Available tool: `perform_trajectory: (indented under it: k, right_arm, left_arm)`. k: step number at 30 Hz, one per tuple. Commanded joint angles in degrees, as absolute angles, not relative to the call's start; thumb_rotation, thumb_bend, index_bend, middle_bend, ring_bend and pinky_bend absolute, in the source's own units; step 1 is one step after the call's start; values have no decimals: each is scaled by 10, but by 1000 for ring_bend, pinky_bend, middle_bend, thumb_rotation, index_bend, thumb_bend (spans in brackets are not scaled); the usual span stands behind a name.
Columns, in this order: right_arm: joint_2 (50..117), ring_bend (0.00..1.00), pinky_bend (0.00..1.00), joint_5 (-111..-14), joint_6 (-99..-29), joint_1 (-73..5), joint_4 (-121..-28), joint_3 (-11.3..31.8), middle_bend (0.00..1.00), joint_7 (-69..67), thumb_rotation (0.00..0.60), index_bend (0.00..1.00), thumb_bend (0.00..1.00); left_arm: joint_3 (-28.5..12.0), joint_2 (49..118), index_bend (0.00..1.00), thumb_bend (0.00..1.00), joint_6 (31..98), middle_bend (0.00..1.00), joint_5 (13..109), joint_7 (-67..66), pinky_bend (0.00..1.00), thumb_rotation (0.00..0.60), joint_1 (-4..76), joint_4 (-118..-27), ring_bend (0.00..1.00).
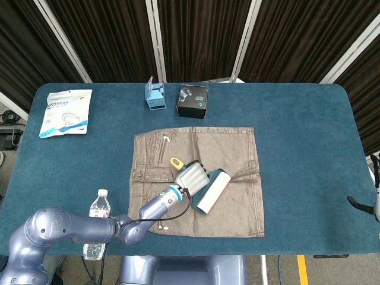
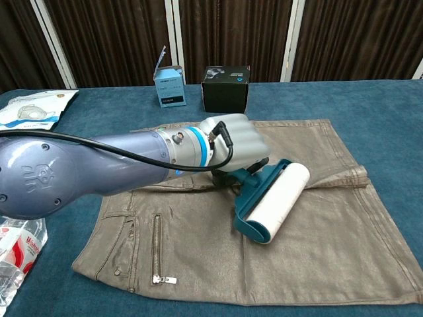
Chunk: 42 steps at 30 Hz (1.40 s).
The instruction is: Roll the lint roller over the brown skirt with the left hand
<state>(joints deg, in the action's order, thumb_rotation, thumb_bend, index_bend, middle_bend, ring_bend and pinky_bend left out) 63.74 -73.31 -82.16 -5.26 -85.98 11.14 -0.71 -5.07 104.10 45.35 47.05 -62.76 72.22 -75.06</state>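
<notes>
My left hand [image 2: 232, 146] holds the lint roller [image 2: 272, 201] tight by its handle. The roller sits on the middle of the brown skirt [image 2: 330, 238]. I think I am partway done, with the right side left to roll.

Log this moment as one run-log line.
left hand: holds lint roller | roller: on brown skirt, mid-cloth | right hand: at table edge, idle

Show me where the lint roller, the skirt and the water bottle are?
lint roller [image 2: 281, 195], chest view, on its white roll.
brown skirt [image 1: 228, 142], head view, on bare fabric.
water bottle [image 1: 98, 204], head view, near its cap.
</notes>
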Motion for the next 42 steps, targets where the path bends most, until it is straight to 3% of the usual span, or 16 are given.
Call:
perform_trajectory:
  k: [1,20,38,40,41,42]
  right_arm:
    - [637,0,0,-734,-823,-52,-861,111,0,-7,600,0,0]
    - [633,0,0,-750,-837,-50,-877,109,0,-4,600,0,0]
    - [633,0,0,-762,-846,-50,-887,104,0,4,600,0,0]
    - [633,0,0,-764,-847,-49,-889,103,0,5,600,0,0]
    - [633,0,0,-765,-848,-49,-889,103,0,6,600,0,0]
    - [633,0,0,-766,-848,-49,-890,102,0,7,600,0,0]
  left_arm:
    - [-34,1024,604,775,461,465,462,-634,472,600,714,-750,431]
    - [57,893,614,784,478,471,467,-575,476,600,628,-732,437]
    - [63,832,591,764,485,460,506,-445,471,600,537,-691,434]
    - [63,835,531,703,481,425,507,-431,451,600,527,-686,412]
    - [62,837,456,581,480,363,508,-420,412,600,520,-683,368]
    - [60,841,355,398,481,270,514,-404,342,600,512,-678,284]
